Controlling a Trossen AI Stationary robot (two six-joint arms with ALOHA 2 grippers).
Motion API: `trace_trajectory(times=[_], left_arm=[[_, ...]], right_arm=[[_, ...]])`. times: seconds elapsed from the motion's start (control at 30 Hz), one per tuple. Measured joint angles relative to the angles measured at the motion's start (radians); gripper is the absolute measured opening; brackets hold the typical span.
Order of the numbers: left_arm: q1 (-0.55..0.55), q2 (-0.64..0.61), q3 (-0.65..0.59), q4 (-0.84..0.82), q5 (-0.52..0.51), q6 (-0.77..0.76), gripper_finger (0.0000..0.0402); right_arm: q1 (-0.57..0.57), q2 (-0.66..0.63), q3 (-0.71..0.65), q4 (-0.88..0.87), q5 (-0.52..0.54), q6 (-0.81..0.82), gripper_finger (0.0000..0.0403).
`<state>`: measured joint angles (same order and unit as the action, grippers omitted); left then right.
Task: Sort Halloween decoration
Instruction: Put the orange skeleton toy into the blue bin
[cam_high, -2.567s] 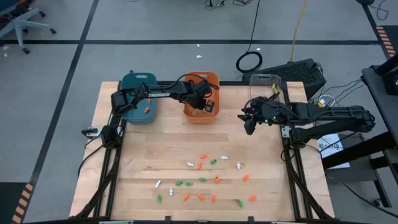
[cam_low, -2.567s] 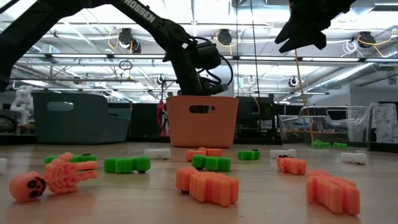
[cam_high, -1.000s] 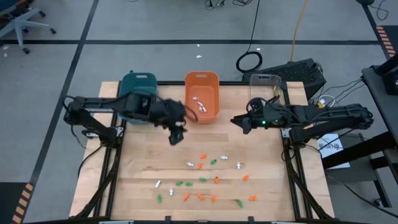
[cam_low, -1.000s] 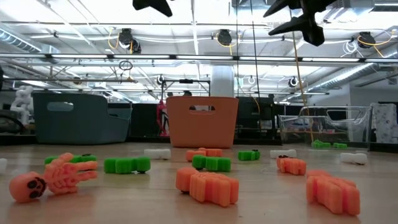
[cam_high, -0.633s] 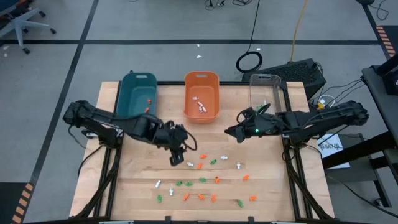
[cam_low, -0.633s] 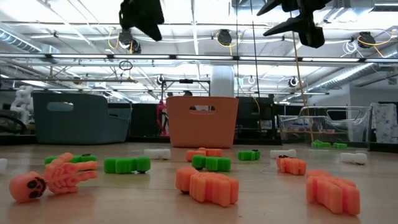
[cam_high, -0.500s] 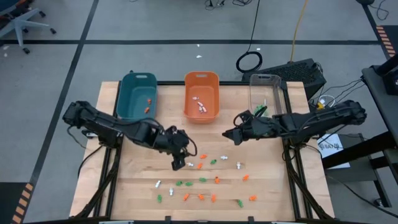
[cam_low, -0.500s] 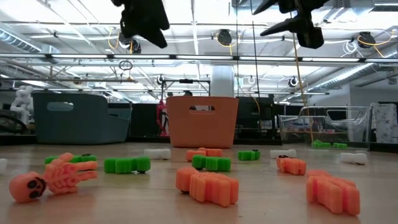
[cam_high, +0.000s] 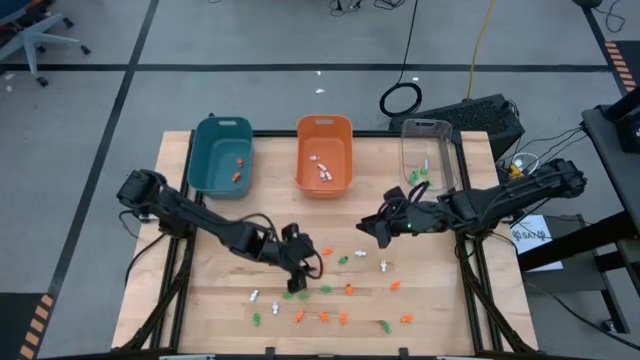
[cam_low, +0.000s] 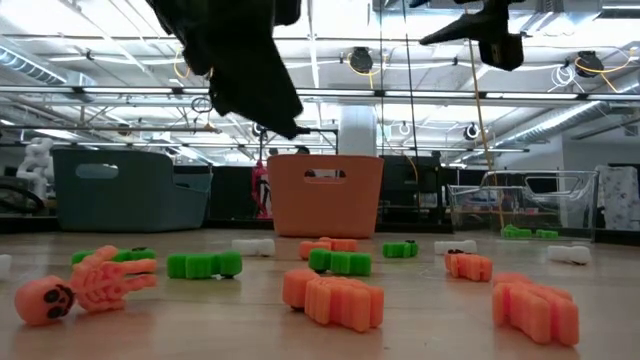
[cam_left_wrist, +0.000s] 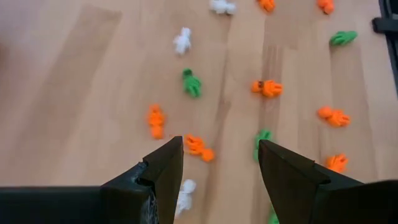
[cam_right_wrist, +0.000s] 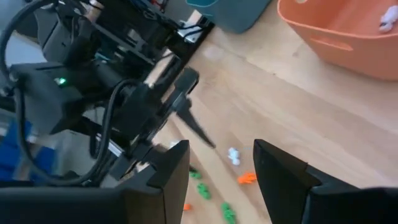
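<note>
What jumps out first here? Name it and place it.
The scatter of tiny orange, green and white trinkets across the near half of the wooden table, with the left claw open and low right over them. Behind, a teal bin, an orange bin and a clear bin line the far edge, while the right claw hovers open mid-table.

free: bare table (cam_high: 230, 215) before bins | blocked: trinkets (cam_high: 325, 288) scattered mid-table, left arm (cam_high: 215, 228) lies across

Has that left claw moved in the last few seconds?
Yes. The open left gripper has swung away from the orange plastic bin, toward the table's near edge, and now hangs above the scattered tiny trinkets.
</note>
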<state>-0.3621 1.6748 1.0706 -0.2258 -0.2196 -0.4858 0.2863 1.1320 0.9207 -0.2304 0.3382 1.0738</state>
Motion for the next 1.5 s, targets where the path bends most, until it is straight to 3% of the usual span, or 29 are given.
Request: trace_trajectory(times=[0.37, 0.6, 0.7, 1.07, 1.2, 1.5], left_arm=[[-0.063, 0.175, 0.001, 0.125, -0.079, -0.302, 0.0205], [-0.067, 0.222, 0.002, 0.137, -0.127, -0.345, 0.0205], [-0.057, 0.237, 0.002, 0.147, -0.127, -0.346, 0.0205], [-0.024, 0.287, 0.002, 0.183, -0.107, -0.347, 0.0203], [-0.015, 0.287, 0.002, 0.181, -0.104, -0.315, 0.0171], [0.008, 0.285, 0.004, 0.17, -0.06, -0.269, 0.0033]], right_arm=[[0.054, -0.029, 0.0, -0.127, -0.184, -0.021, 0.0162], [0.11, -0.03, 0.0, -0.168, -0.194, -0.05, 0.0162], [0.126, -0.03, 0.0, -0.176, -0.237, -0.068, 0.0162], [0.154, -0.031, 0.0, -0.219, -0.239, -0.103, 0.0162], [0.154, -0.031, 0.0, -0.219, -0.238, -0.122, 0.0162], [0.13, -0.031, 0.0, -0.224, -0.232, -0.136, 0.0162]])
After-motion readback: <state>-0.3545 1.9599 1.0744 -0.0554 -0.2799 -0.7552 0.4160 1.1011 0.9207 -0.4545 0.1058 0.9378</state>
